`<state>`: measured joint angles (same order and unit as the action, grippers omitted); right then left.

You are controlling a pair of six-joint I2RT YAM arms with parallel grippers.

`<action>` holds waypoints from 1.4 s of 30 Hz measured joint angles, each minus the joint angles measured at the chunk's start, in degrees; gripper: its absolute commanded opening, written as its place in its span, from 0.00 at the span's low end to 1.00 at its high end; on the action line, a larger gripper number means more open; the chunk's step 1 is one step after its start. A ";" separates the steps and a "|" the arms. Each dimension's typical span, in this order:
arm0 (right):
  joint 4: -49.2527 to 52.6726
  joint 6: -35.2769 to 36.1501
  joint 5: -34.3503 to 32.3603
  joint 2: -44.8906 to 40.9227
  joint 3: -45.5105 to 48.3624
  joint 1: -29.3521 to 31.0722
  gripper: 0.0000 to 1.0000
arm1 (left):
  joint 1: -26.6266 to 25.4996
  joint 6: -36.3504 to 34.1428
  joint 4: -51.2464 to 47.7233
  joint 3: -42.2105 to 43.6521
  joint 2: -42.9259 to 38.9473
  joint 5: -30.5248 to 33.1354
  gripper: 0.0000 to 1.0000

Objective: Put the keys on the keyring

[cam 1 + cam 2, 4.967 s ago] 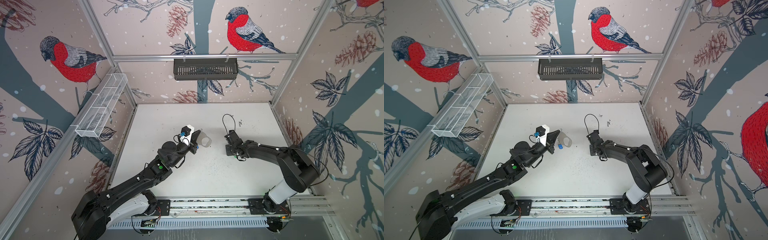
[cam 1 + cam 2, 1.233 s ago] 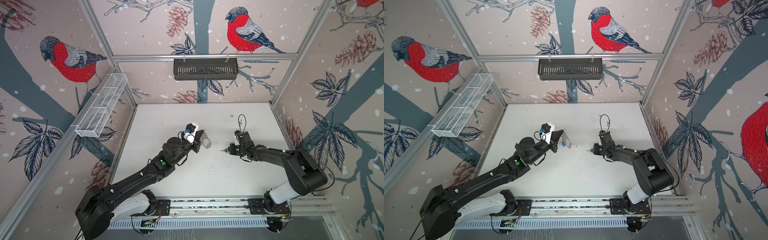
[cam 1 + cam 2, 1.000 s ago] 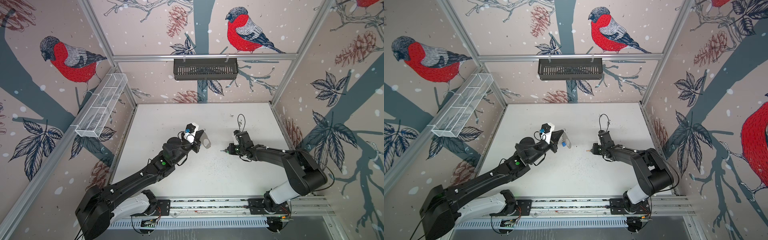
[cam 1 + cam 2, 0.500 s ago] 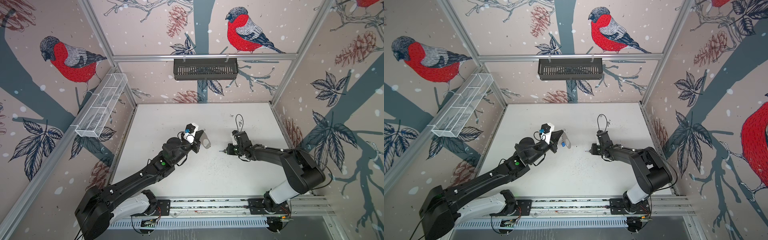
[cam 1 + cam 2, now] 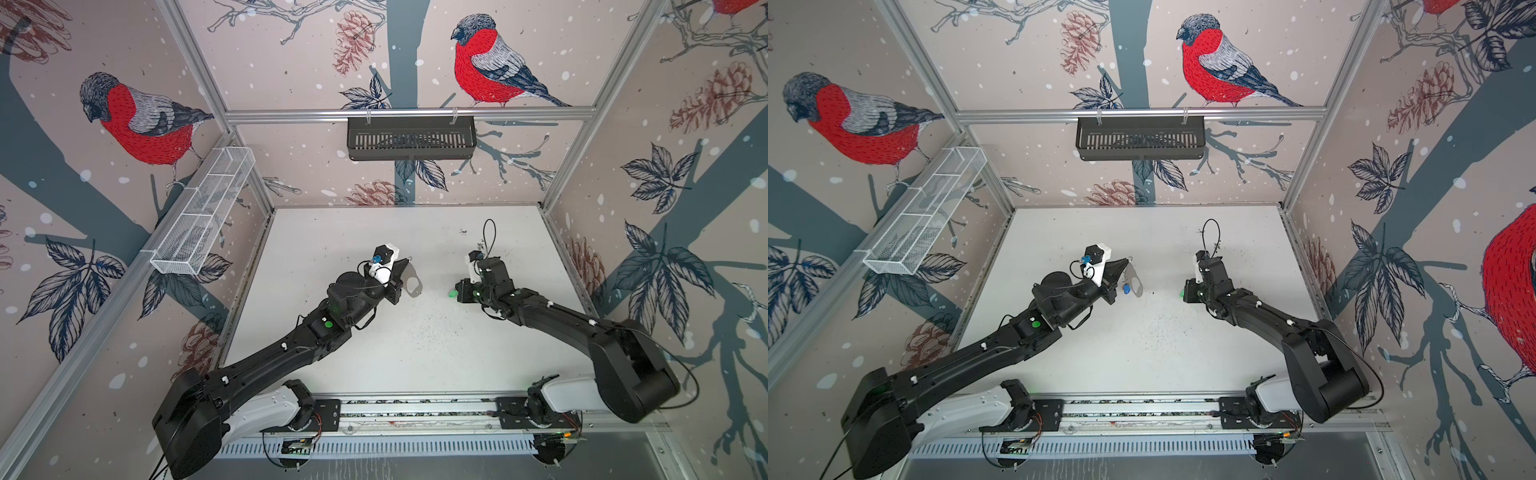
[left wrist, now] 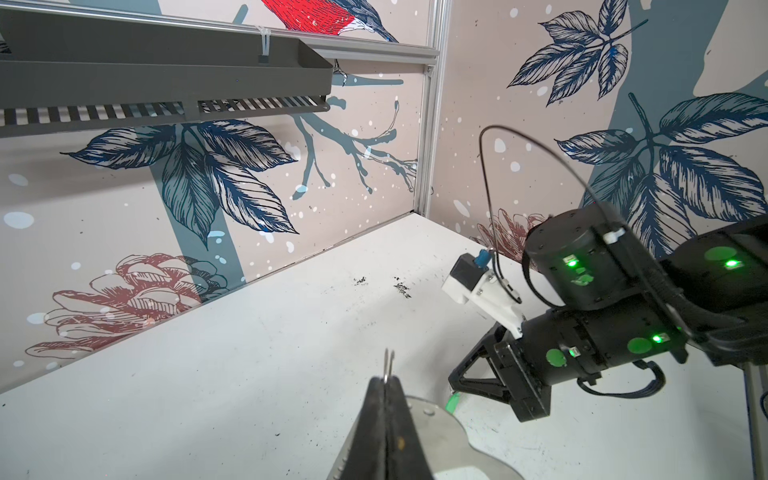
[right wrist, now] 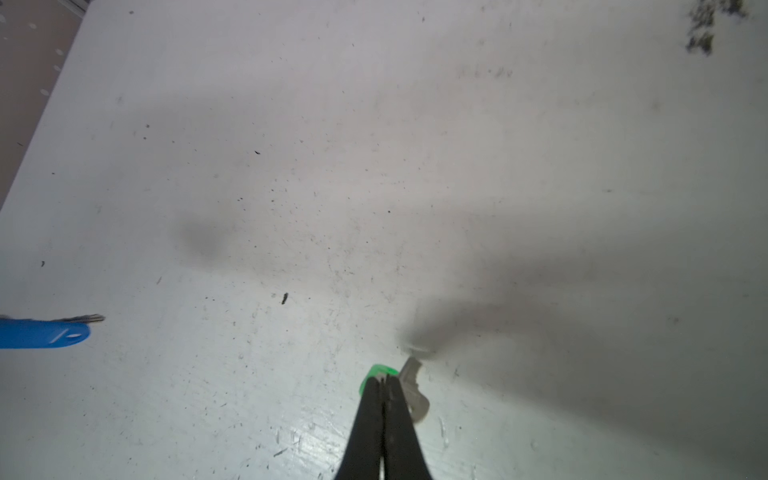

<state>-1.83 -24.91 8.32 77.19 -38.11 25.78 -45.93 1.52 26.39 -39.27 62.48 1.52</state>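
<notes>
Found the right gripper (image 7: 384,376) pressed together on the green key (image 7: 413,392), green tag on one side of the fingertips and silver blade on the other, low over the white table (image 7: 291,166); could not determine contact between blade and table. Made out only a green speck at that gripper (image 5: 454,293) in both top views, the blade being too small to resolve there. Found the left gripper (image 6: 386,380) clamped on the keyring (image 6: 440,424), with a little metal ring (image 6: 389,363) standing just past the fingertips. Located the keyring (image 5: 413,284) raised above the table, left of the right gripper and apart from it. Picked out the blue key (image 5: 1125,288) just beside the keyring in a top view, and again at the frame edge of the right wrist view; could not tell whether hung on the keyring. Compared with five seconds before: noted the right wrist swung toward the right wall and the fingertips turned to face the keyring. Noted the right jaws drawn fully together within the last second. Recorded almost no shift of left gripper or keyring.
</notes>
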 measured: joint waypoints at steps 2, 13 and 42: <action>0.81 1.16 0.00 -3.02 -0.15 0.00 0.00 | 0.00 0.00 0.04 -0.76 0.87 -0.02 0.00; 4.31 5.46 2.58 -17.59 -2.71 -0.33 0.00 | -0.35 0.00 0.11 -3.63 5.81 -0.26 0.00; 4.35 16.50 17.53 -22.21 -11.58 6.29 0.00 | -9.79 -10.58 -3.04 -13.07 13.29 6.19 0.00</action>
<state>2.52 -8.40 25.85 54.98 -49.69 32.08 -55.72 -9.06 23.35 -52.34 75.77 7.70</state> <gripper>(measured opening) 0.051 0.049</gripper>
